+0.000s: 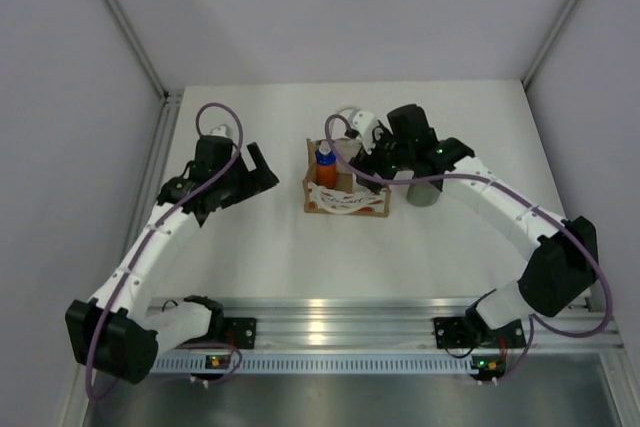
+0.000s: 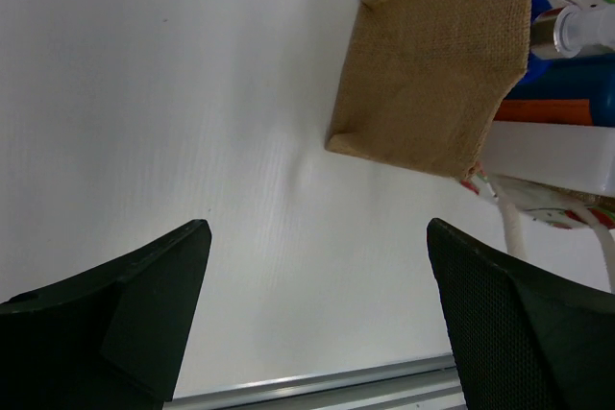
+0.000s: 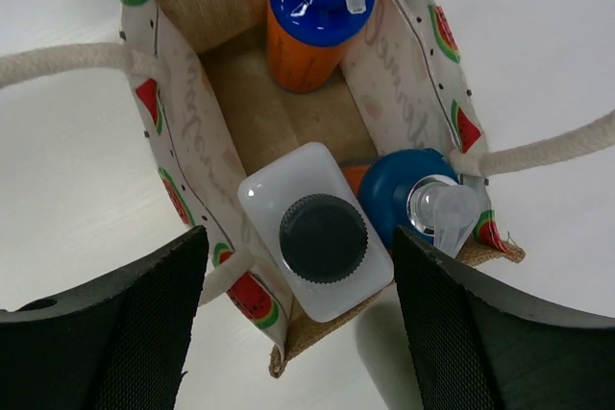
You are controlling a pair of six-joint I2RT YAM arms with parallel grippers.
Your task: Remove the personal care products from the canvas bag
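- Now, inside the canvas bag [image 3: 183, 84] a white bottle [image 3: 322, 237] stands beside two orange bottles [image 3: 307, 57].
- Above the bag our right gripper [image 3: 300, 242] hangs spread, empty; a careless close could snag a handle [image 3: 557, 146] and tip it.
- Left of the bag, our left gripper [image 2: 317, 229] gapes.

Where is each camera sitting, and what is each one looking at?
Top external: fixed above and behind the bases, looking down on the table, the left arm, the right arm and the canvas bag.
Left wrist: on the left arm, facing the table and the bag's plain side; the open left gripper shows at the bottom.
Right wrist: above the bag, looking straight down at a white bottle and two orange bottles; the open right gripper flanks them.
Shared: all three show the bag.
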